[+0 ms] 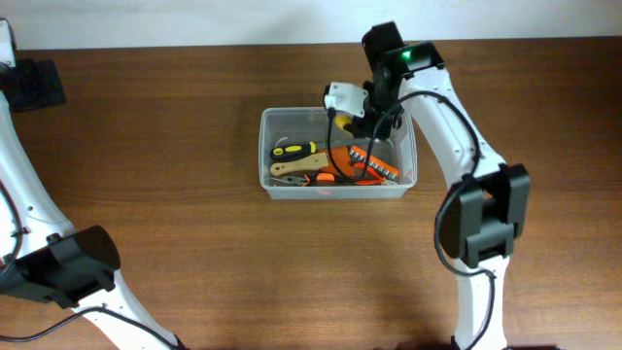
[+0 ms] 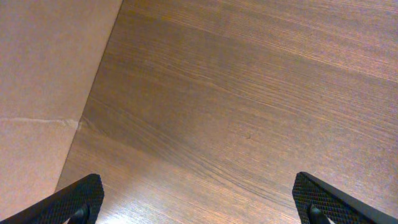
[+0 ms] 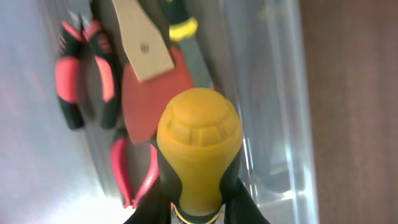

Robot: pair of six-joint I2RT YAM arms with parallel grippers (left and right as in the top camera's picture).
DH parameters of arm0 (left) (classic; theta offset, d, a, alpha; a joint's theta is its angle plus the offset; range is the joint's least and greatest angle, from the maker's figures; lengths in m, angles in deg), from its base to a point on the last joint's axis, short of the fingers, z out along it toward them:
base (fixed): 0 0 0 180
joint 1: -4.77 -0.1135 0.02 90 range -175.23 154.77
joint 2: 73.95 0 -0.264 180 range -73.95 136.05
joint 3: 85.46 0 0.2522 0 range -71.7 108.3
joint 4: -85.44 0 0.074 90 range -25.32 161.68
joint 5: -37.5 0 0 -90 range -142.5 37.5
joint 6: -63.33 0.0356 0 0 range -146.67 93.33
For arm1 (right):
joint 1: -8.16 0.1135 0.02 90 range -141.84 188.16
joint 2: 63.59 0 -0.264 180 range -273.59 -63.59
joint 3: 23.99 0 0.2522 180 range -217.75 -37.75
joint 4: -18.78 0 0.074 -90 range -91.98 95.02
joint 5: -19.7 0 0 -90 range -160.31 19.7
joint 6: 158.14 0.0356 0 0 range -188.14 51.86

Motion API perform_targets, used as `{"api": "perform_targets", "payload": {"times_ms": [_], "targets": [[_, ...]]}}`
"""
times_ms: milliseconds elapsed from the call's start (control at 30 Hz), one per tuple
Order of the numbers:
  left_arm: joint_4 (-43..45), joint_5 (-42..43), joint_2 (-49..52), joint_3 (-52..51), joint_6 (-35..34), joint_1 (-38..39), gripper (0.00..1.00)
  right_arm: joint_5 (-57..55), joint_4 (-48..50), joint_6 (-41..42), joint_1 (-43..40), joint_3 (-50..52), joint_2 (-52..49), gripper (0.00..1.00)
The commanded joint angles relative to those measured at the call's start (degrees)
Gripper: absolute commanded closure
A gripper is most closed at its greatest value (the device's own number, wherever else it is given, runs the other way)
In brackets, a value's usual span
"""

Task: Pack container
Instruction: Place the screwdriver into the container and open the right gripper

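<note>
The clear plastic container point(image 1: 335, 192) stands mid-table and holds several hand tools: a yellow-and-black screwdriver point(image 1: 296, 150), a wood-handled tool point(image 1: 292, 166), orange pliers point(image 1: 335, 178) and an orange bit set point(image 1: 375, 164). My right gripper point(image 1: 356, 110) is over the container's far right part, shut on a yellow-handled screwdriver point(image 3: 199, 140). In the right wrist view, my fingers point(image 3: 199, 208) clasp the screwdriver's neck above the red pliers point(image 3: 84, 81) and the container wall point(image 3: 273, 124). My left gripper point(image 1: 29, 86) is open and empty at the far left, over bare table point(image 2: 202, 208).
The right arm's base point(image 1: 481, 224) stands to the right of the container, and the left arm's base point(image 1: 68, 267) is at the front left. A tan flat surface point(image 2: 43, 81) lies beside the left gripper.
</note>
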Motion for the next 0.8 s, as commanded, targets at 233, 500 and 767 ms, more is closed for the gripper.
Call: {"api": "perform_targets", "payload": {"times_ms": [233,500,767], "targets": [[0.11,0.42,-0.24,0.0,-0.72,0.0,0.01,-4.83,0.39,-3.8,-2.97,0.13,-2.69,0.61],[0.11,0.42,-0.24,0.0,-0.72,0.0,0.01,-5.05,-2.14,13.33,-1.57,-4.07,1.36,0.64],[0.11,0.42,-0.24,0.0,-0.74,0.0,0.01,-5.03,-8.04,25.77,-1.51,-15.78,12.57,0.49]]}}
